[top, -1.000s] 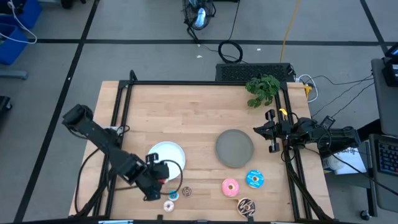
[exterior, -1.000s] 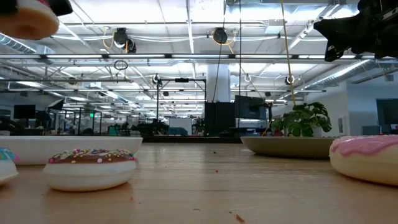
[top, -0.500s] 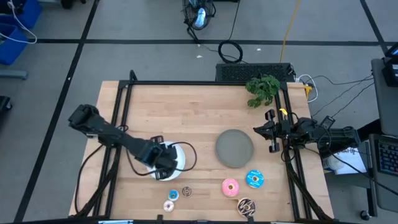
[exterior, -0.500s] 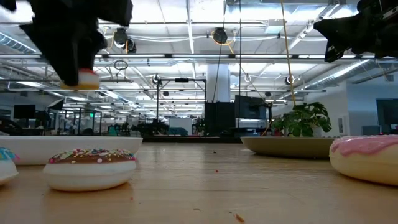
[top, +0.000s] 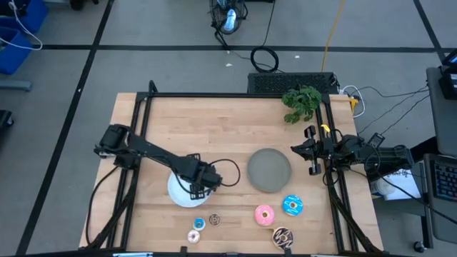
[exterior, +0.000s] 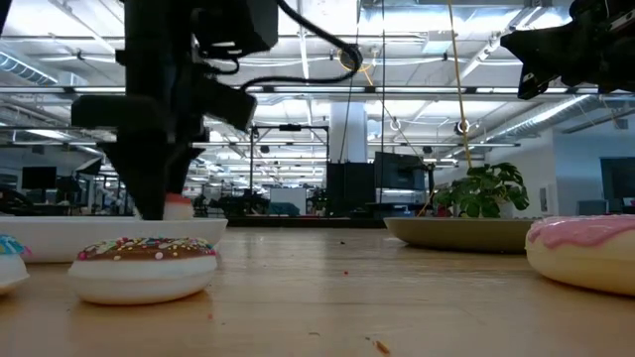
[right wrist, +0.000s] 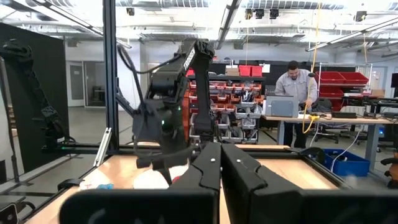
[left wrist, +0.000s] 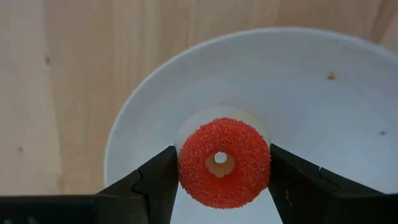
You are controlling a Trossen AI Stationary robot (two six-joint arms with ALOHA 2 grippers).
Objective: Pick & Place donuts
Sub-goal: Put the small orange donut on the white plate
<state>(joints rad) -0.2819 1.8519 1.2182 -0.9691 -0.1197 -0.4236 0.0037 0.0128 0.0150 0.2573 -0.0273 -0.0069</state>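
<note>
My left gripper is shut on a small red donut and points down over the white plate, near the plate's right side. In the low view the donut sits level with the plate's rim; whether it touches the plate, I cannot tell. On the wood near the front edge lie the pink, blue and dark sprinkled donuts, and three tiny ones. My right gripper is shut and parked at the right edge. My left gripper pinches the red donut by two opposite sides of its outer rim between its two fingers. The fingers come from above, pointing down. The donut lies flat, icing up, its hole showing between the fingers, just over the plate.
A grey plate lies right of the white one. A green plant stands at the far right corner. A black frame runs along the table's edges. Bare wood spans the table's far half.
My left gripper has carried the red donut from the table's near edge toward the far edge and the right, over the white plate. It has come down from high above the table to the plate's rim.
</note>
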